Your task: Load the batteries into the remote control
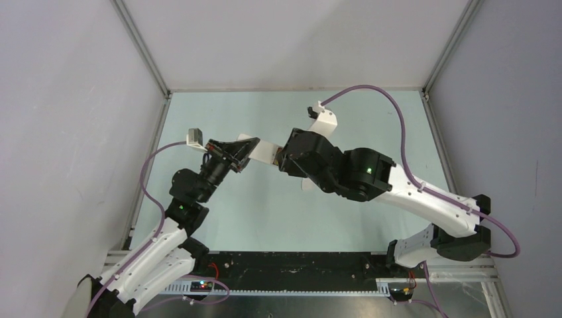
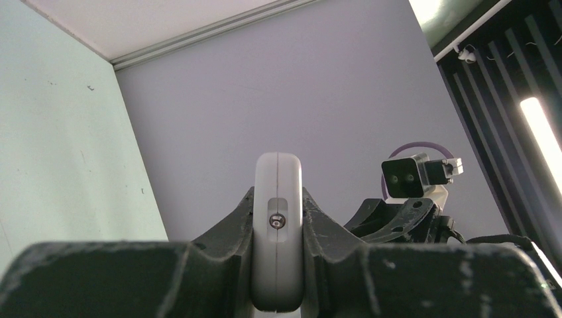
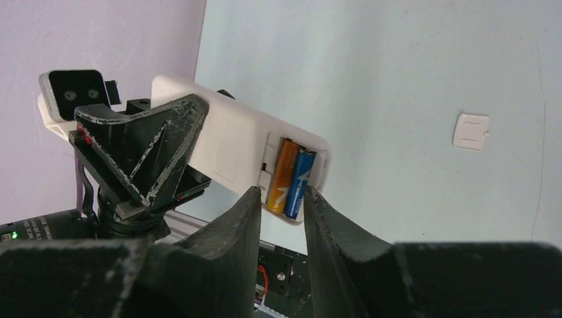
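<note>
The white remote control (image 3: 232,139) is held in the air, battery side toward my right wrist camera. Its battery bay is uncovered, and the orange battery (image 3: 281,173) and blue battery (image 3: 299,182) lie side by side in it. My left gripper (image 2: 278,195) is shut on the remote (image 2: 278,252), clamping its broad faces. It also shows in the top view (image 1: 232,156) and the right wrist view (image 3: 152,146). My right gripper (image 3: 281,193) is open with a narrow gap, its tips just at the near end of the bay, holding nothing. In the top view it (image 1: 285,159) meets the remote (image 1: 262,149).
A small white battery cover (image 3: 471,131) lies flat on the pale green table (image 3: 397,79); in the top view it (image 1: 309,186) peeks out under the right arm. Grey walls enclose the table on three sides.
</note>
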